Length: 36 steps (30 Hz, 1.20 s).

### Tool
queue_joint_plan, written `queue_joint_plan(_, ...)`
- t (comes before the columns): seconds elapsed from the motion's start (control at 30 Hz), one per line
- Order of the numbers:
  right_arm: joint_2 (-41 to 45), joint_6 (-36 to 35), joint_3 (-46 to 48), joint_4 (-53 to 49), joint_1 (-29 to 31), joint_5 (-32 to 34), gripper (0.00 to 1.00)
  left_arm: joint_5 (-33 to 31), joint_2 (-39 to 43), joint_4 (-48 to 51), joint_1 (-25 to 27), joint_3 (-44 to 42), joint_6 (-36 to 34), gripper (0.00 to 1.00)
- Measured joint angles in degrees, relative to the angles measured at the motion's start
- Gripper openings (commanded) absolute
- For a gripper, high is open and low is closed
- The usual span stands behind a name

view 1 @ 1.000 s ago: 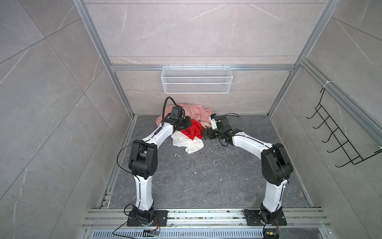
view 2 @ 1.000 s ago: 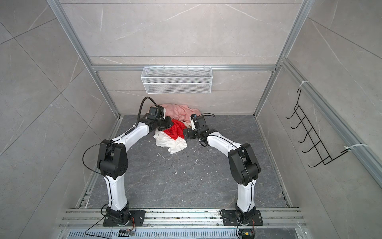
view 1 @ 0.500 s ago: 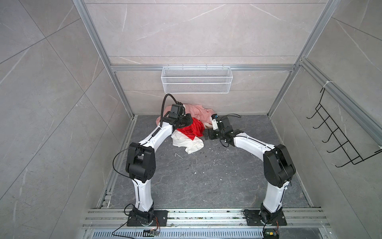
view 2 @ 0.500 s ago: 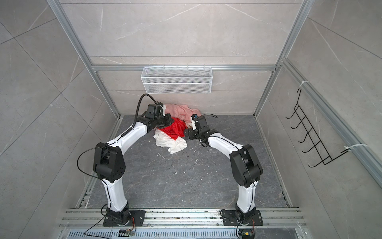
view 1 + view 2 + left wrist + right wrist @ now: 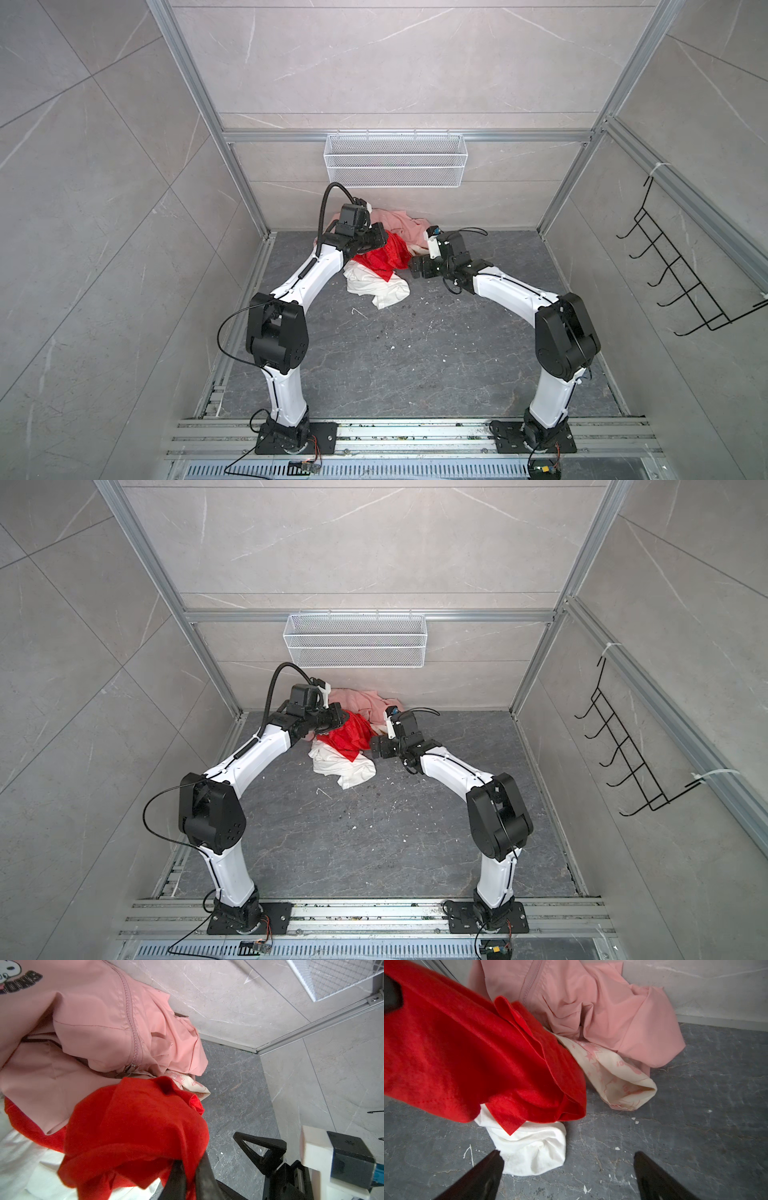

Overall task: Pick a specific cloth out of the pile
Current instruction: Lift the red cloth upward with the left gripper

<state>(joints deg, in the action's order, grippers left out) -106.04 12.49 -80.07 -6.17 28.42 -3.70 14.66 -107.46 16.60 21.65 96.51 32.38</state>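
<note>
One arm has it: left jaws pinch the red cloth point(image 5: 382, 257) over the pile point(image 5: 399, 222); right jaws gape nearby.

Left wrist view: left gripper point(image 5: 192, 1165) tips are buried in a fold of the cloth point(image 5: 133, 1126), and its fingers are cut by the frame edge. Badge point(image 5: 14, 976) on the pink garment point(image 5: 99, 1022) is cropped at the corner, lettering only partly readable. White garment point(image 5: 18, 1163) runs out of frame and under the cloth.

Right wrist view: only the fingertips of the right gripper point(image 5: 566, 1154) show, rest cropped. The cloth runs off the side. Dark blurred shape point(image 5: 391, 995) at that edge, can't tell what. Cream garment point(image 5: 618, 1082) is mostly under the cloth and pink garment.

Both top views: left gripper tips can't be made out, cream garment too small to tell.
</note>
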Motion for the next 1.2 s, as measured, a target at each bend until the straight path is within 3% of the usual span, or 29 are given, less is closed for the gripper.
queue_joint_plan(1.2, 6.5, 0.9, 3.9, 2.6, 0.0, -0.6, 1.0, 2.8, 2.8, -3.8, 0.6, 3.0, -2.1, 0.0)
